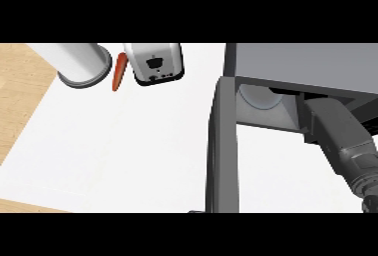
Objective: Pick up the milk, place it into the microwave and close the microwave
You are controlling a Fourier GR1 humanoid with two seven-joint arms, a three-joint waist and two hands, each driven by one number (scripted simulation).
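Inside, the open microwave [310,65] shows only its turntable plate [258,97].

Open microwave door [221,150] edge-on between broad bare counter [111,150] and right forearm-filled microwave [295,65] mouth.

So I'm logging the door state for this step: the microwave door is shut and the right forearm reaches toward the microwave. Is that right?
Not quite. In the head view the microwave door stands open, swung out toward the view's lower edge, not shut. The rest holds: the right forearm does reach into the microwave; its hand is hidden inside.
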